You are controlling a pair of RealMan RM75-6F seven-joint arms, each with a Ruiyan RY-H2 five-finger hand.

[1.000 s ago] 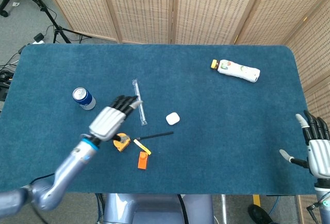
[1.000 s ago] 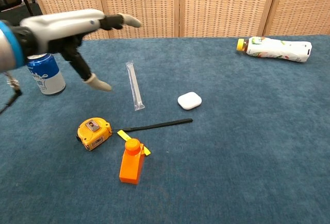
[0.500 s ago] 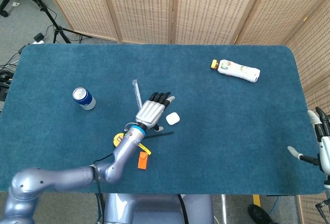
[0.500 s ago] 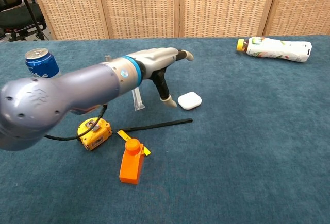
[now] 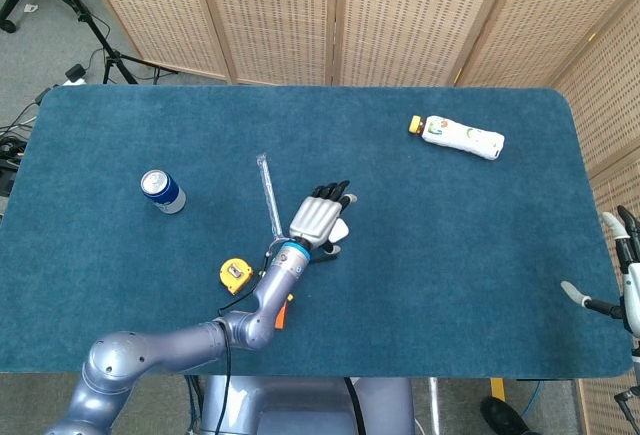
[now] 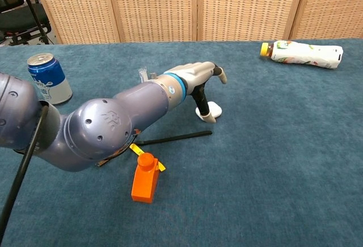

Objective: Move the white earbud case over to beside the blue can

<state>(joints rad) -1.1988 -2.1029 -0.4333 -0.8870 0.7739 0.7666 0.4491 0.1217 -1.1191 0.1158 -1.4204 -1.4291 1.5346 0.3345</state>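
Right over the target now: the left hand (image 5: pixel 319 217) hangs directly above the white case (image 6: pixel 212 109), fingers spread and pointing away from the robot, thumb (image 6: pixel 202 104) angled down so its tip sits right at the case's near-left edge. It holds nothing, and I cannot tell whether the thumb is touching the case or just beside it. In the head view the case is mostly visible at the hand's right edge, between thumb and fingers; the chest view shows it lying flat on the blue surface (image 5: pixel 450 255), its longer side running roughly left to right, just beyond the thin black stick (image 6: pixel 176 138). So the case lies straight below the hand, a shade to its right, and the coming grasp looks like a short drop and a close rather than any further reach. The can (image 5: pixel 162 191) stands upright well off to the left, with the clear tube (image 5: pixel 268 193) between it and the case, so the carry will run leftward across that tube. The right hand (image 5: pixel 626 275) is far off at the surface's right edge, fingers apart and idle, much the farther of the two, so this is the left arm's job. The orange block (image 6: pixel 144 178) and tape measure (image 5: pixel 235 274) sit nearer the robot, out of the line.
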